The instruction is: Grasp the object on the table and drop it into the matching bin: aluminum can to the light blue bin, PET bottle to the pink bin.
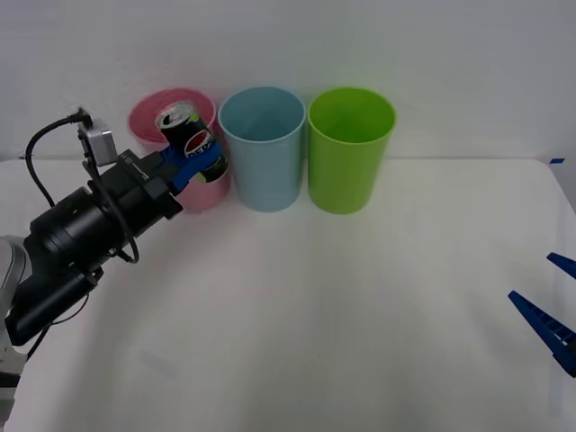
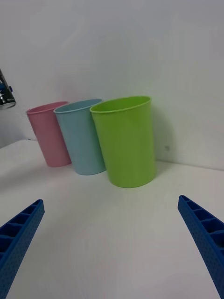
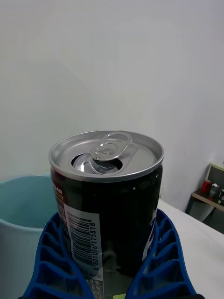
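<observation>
Counter [image 1: 297,342] white, three bins along the back: pink bin [image 1: 151,112] at 10 o'clock, blue bin [image 1: 263,148] at 11, green bin [image 1: 351,148] at 1. Carry step, I judge: can [image 1: 184,135] is lifted, in front of the pink bin. My next move needs a shift toward 3 o'clock to get over the blue rim, then release. Left hand [image 1: 196,162] clamps the can upright. Right hand [image 1: 549,315] parked at 4 o'clock, fingers wide, empty.
</observation>
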Tool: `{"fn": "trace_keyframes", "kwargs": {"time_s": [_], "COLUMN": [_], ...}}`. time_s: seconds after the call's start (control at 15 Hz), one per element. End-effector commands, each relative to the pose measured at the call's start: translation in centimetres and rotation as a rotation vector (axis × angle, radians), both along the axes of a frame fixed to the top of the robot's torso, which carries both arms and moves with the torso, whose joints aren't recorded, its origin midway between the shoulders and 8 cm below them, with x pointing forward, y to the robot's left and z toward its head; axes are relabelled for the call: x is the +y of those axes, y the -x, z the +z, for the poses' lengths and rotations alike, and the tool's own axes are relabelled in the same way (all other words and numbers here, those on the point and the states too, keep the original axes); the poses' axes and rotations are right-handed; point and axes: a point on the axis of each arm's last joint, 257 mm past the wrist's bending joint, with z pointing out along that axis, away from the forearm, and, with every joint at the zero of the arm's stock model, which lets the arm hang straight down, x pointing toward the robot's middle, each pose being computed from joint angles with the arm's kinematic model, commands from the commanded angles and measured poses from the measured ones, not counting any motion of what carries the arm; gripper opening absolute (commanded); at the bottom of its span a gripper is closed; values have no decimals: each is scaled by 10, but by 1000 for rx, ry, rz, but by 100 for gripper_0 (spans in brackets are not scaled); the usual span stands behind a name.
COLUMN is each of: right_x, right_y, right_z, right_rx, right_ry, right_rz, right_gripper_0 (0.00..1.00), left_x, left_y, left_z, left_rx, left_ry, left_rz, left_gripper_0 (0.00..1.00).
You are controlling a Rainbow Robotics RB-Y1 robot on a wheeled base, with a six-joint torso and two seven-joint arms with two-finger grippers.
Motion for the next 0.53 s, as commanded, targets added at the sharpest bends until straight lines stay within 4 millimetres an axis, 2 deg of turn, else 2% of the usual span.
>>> {"fn": "trace_keyframes", "kwargs": {"time_s": [0.07,0.53], "right_x": [0,0], "right_y": [0,0], "right_z": [0,0], "right_rx": [0,0], "right_ry": [0,0], "right_rz": [0,0], "right_gripper_0": [100,100], "left_x": [-5,-13], "left_y": [-13,-46], "left_z": [13,48], "left_rx": [-10,34], "left_ry": [5,38], "left_rz": [27,52], "left_gripper_0": [2,3]}}
